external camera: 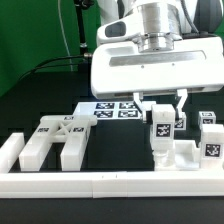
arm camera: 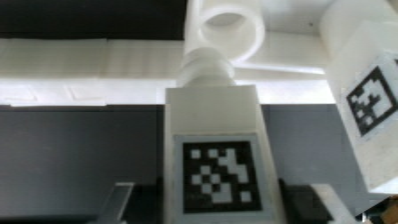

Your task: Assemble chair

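Note:
My gripper (external camera: pixel 166 106) hangs over the right part of the table, shut on a white square chair leg (external camera: pixel 160 130) that carries a black-and-white tag. In the wrist view the leg (arm camera: pixel 217 150) runs between the two fingers (arm camera: pixel 125 205), and its pegged end (arm camera: pixel 205 68) lies close to a white chair part with a round hole (arm camera: pixel 231 35). The leg's lower end stands at a low white chair block (external camera: pixel 185 155). An X-braced chair panel (external camera: pixel 55 135) with two prongs lies at the exterior view's left. Another tagged white piece (arm camera: pixel 365 90) is right beside the leg.
Two small tagged cubes (external camera: pixel 208 120) (external camera: pixel 212 146) stand at the exterior view's right. The marker board (external camera: pixel 115 110) lies behind the middle. Long white border rails (external camera: pixel 110 182) run along the front and the left side. A green backdrop closes the rear.

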You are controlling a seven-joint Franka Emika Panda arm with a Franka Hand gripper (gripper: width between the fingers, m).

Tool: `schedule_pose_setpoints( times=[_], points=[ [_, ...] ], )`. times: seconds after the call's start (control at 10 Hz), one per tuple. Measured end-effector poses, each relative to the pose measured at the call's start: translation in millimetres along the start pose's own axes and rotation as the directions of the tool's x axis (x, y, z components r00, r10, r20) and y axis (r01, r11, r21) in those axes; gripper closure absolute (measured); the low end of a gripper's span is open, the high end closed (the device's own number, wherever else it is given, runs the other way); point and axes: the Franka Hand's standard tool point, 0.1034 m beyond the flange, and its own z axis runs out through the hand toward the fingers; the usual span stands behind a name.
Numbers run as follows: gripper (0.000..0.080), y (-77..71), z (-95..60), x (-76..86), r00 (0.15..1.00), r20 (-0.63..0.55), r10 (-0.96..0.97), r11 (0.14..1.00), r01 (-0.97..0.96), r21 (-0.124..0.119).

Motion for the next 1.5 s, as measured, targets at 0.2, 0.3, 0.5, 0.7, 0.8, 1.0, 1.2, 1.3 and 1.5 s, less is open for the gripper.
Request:
schedule_pose_setpoints(
  times=[0.2, 0.3, 0.5, 0.7, 0.8, 1.0, 1.2, 1.3, 1.5],
  points=[
    [0.0514, -0.4, 1.6, -3.7, 1.0, 0.019, -0.001, 1.0, 0.0, 0.003],
    [0.0514, -0.6, 1.7, -5.5, 0.999, 0.035, -0.002, 1.0, 0.002, 0.005],
    [0.0514, -0.8, 2.2, -5.4, 0.999, 0.041, -0.004, 1.0, 0.003, 0.007],
    [0.0514, -4.1, 7.4, -8.3, 0.999, 0.045, -0.006, 1.0, 0.006, 0.01],
    [0.0514, -5.7, 11.5, -12.7, 0.999, 0.052, -0.007, 1.0, 0.007, 0.011],
    [0.0514, -6.2, 15.4, -17.5, 0.998, 0.06, -0.008, 1.0, 0.007, 0.012],
    [0.0514, -9.0, 17.0, -16.4, 0.999, 0.033, -0.007, 1.0, 0.006, 0.007],
    [0.0514, -9.0, 17.1, -16.2, 1.0, 0.021, 0.001, 1.0, -0.001, 0.001],
    [0.0505, -8.8, 17.2, -16.4, 1.0, 0.023, 0.0, 1.0, 0.0, 0.001]
  ],
)
